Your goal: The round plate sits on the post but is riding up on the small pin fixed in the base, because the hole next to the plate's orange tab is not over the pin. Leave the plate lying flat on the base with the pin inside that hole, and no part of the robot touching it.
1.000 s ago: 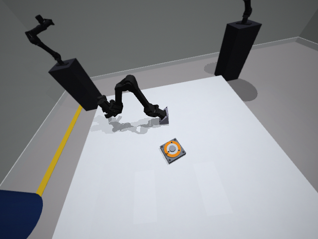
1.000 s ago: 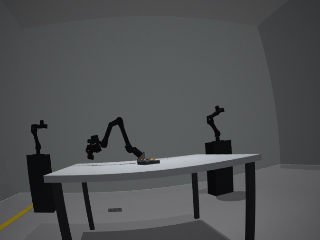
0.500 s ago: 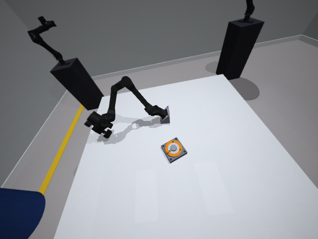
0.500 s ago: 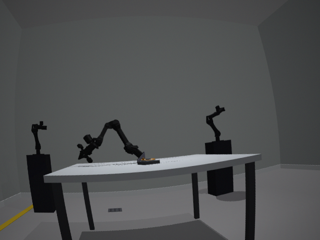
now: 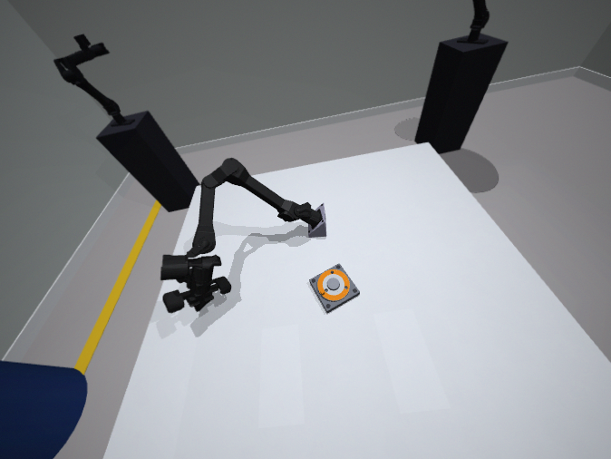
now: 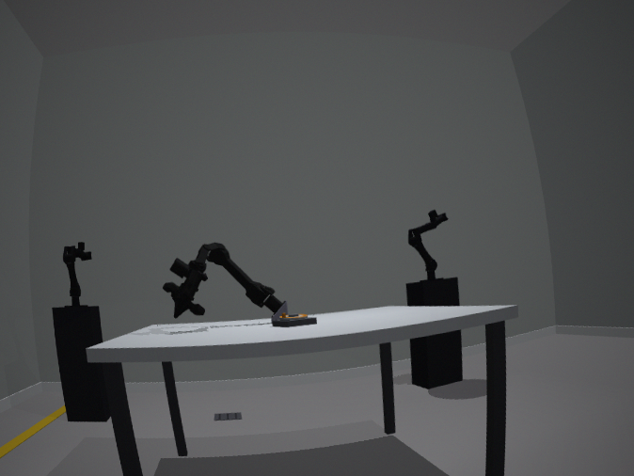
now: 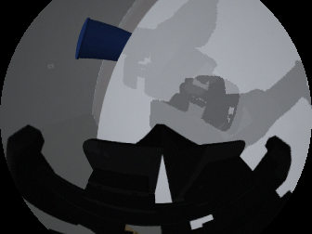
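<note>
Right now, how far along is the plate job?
Nothing looks done on the plate itself. The orange plate sits on its dark base, untouched; whether the pin is in its hole is too small to tell. In hand: only the approach. The gripper is shut on nothing and hangs over the table, well to the side of the base. Left: reach the plate, turn it until it drops flat, then back away.

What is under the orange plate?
The plate lies on a dark square base, around a grey post. The pin and its hole are too small to make out. The end effector is away, shut.
</note>
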You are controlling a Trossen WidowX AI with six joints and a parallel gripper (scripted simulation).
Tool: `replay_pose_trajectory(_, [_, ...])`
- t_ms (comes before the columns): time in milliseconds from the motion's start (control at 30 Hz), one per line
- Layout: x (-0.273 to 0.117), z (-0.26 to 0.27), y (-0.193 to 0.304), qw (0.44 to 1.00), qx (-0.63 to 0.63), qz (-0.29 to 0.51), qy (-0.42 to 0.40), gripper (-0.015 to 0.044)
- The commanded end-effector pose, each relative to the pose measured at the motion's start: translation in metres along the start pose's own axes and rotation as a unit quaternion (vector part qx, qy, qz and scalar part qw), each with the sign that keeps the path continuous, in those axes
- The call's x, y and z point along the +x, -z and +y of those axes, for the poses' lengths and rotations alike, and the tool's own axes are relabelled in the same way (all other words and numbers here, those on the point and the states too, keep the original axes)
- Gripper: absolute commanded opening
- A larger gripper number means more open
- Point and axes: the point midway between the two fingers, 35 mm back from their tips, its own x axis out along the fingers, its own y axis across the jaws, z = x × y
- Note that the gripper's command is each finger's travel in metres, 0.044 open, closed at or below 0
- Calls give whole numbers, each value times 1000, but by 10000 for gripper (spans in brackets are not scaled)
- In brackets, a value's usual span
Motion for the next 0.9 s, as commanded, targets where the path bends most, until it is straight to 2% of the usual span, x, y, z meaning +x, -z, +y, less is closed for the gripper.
replay_pose_trajectory(0, [-13,-14,73,987,-136,84,35,0])
replay_pose_trajectory(167, [-41,-50,149,932,-311,172,72,0])
replay_pose_trajectory(333, [-102,-118,230,768,-571,273,101,0])
replay_pose_trajectory(400, [-112,-128,237,736,-605,284,102,0])
replay_pose_trajectory(467, [-140,-155,254,643,-695,306,104,0])
replay_pose_trajectory(600, [-200,-208,268,403,-852,319,98,0])
replay_pose_trajectory(633, [-202,-210,268,396,-856,319,98,0])
replay_pose_trajectory(733, [-219,-224,268,314,-892,312,96,0])
replay_pose_trajectory(867, [-221,-225,268,306,-895,311,96,0])
